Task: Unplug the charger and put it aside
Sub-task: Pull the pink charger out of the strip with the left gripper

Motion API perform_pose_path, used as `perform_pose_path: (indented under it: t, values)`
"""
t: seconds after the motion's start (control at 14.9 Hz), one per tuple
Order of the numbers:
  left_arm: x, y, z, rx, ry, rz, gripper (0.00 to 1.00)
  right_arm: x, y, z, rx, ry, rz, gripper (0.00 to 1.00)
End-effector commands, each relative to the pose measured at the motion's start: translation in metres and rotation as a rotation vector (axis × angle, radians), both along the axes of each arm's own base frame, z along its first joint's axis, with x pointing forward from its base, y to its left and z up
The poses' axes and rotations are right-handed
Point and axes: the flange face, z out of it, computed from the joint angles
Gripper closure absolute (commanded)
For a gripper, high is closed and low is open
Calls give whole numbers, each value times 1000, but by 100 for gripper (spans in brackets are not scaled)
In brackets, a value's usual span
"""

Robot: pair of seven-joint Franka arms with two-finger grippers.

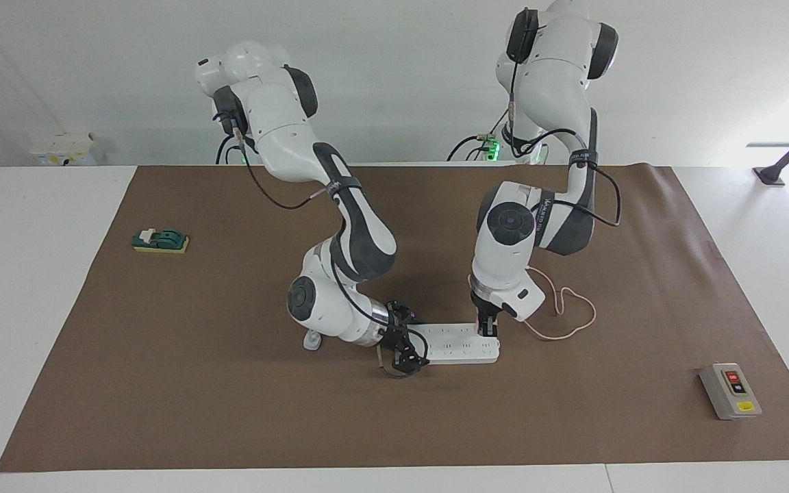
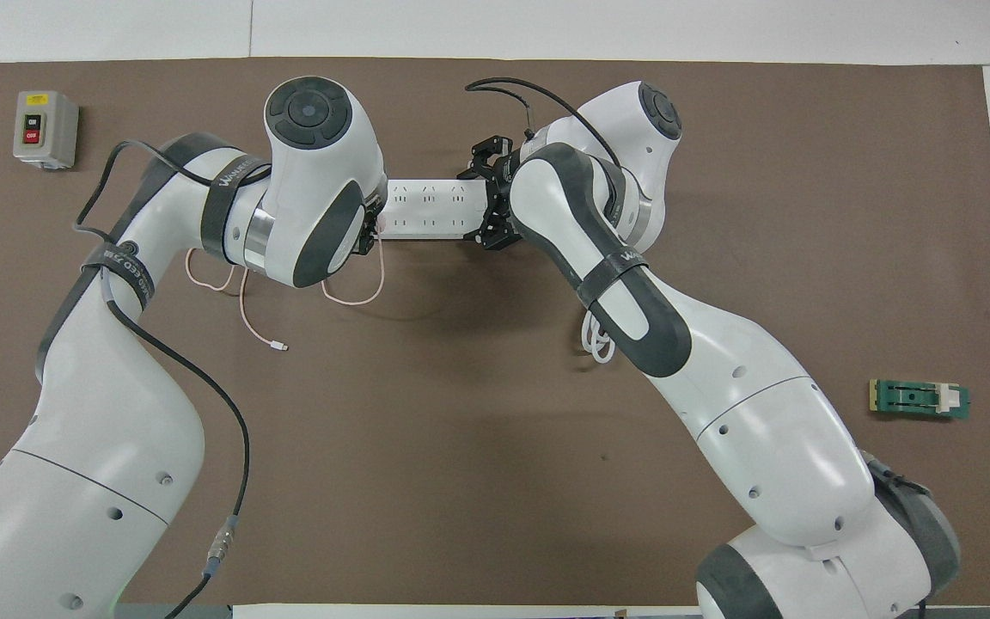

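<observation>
The white power strip (image 1: 456,344) lies flat mid-mat; it also shows in the overhead view (image 2: 426,209). My left gripper (image 1: 487,329) points straight down at the strip's end toward the left arm. It is shut on the small pale charger (image 1: 490,335), which its fingers mostly hide. The charger's thin pink cable (image 1: 594,315) loops on the mat beside that end, and its free tip lies nearer to the robots (image 2: 280,346). My right gripper (image 1: 405,344) lies low and is shut across the strip's other end (image 2: 491,202).
A grey box with red and black buttons (image 1: 730,390) sits toward the left arm's end of the table. A green and white part on a yellow base (image 1: 160,240) sits toward the right arm's end. The strip's thick white cord (image 2: 598,344) lies under the right arm.
</observation>
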Motion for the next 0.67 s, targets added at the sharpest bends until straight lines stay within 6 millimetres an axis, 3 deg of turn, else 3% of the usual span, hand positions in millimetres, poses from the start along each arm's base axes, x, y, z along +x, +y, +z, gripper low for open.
perform_pose_path:
  t: [0.0,0.4,0.6]
  values:
    - [6,17,28,27,-29,2,100,4,0,-7,-9,-36,-7,22]
    - [-17,36,109,53,7,-50,100,4,0,-7,-11,-38,-8,22]
    - [-18,43,115,50,25,-289,100,5,0,-6,-11,-46,-15,21]
